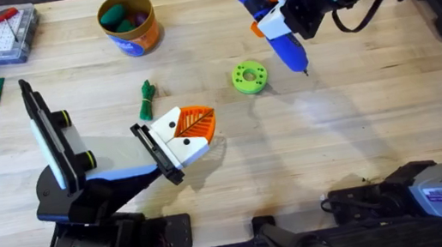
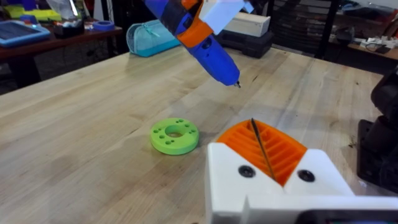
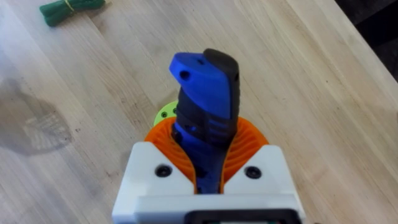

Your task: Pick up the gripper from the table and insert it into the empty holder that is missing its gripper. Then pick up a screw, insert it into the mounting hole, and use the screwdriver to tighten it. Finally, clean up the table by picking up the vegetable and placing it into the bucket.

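- Far left: clear box [image 1: 5, 34] with a red tool [image 1: 5, 14] on its lid. Not part of my job.
- Left gripper [image 1: 196, 125] sits low over the near-left of the table. Its orange pads [image 2: 264, 148] are pressed together with nothing between them. Idle.
- Bucket [image 1: 130, 24] at far centre-left, already holding some toy pieces. Vegetable [image 1: 147, 100] lies on the bare table just beyond the left gripper, well apart from the bucket. Cleanup not done.
- Green disc [image 1: 249, 77] is mid-table, right of the vegetable. I count a ring of small holes around a centre hole in the left wrist view.
- Right gripper [image 1: 271, 14] is clamped on the screwdriver [image 1: 275, 27], held in the air beyond and right of the disc. The body is tilted, tip pointing down and near, clear of the wood.
- In my right wrist view the pads grip the blue body around its middle and the butt end sticks up toward the camera. The grip looks square, no visible slip.
- I can't see a screw, holder or mounting hole, so I can't tell where the tip has to land.
- My read: this is the screwdriving step. To do it well:
  - bring the shaft upright before coming down, since a tilted bit will cam out
  - line the tip up from the left wrist view, which shows it side-on
  - descend slowly and keep the clamp firm so the body doesn't twist
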You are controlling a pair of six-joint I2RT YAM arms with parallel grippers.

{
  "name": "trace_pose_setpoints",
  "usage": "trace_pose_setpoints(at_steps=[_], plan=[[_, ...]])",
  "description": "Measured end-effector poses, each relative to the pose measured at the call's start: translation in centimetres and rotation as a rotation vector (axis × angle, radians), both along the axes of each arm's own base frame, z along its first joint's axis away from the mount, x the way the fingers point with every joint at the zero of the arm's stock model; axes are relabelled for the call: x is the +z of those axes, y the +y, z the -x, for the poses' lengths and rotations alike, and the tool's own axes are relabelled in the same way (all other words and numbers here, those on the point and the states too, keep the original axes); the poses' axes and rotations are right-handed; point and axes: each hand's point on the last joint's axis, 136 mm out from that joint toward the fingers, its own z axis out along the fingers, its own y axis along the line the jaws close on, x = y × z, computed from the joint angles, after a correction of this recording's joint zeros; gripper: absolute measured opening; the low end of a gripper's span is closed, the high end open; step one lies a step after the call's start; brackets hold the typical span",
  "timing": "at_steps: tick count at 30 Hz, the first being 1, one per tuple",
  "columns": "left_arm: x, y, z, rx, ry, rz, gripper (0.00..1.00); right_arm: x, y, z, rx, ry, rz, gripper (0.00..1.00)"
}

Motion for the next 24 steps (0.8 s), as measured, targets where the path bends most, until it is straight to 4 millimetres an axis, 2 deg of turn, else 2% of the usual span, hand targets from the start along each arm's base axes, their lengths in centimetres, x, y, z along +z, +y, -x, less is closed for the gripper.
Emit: trace_pose_setpoints(at_steps=[17, 24], plan=[[-0.2, 0.0, 0.0, 0.003, 0.012, -0.001, 0.011, -1.8, -0.7, 1.5, -0.003, 0.093, 0.040, 0.152], [-0.5, 1.1, -1.6, 0.118, 0.122, 0.063, 0.011, -2.0, -1.9, 0.9, -0.049, 0.069, 0.100, 0.152]])
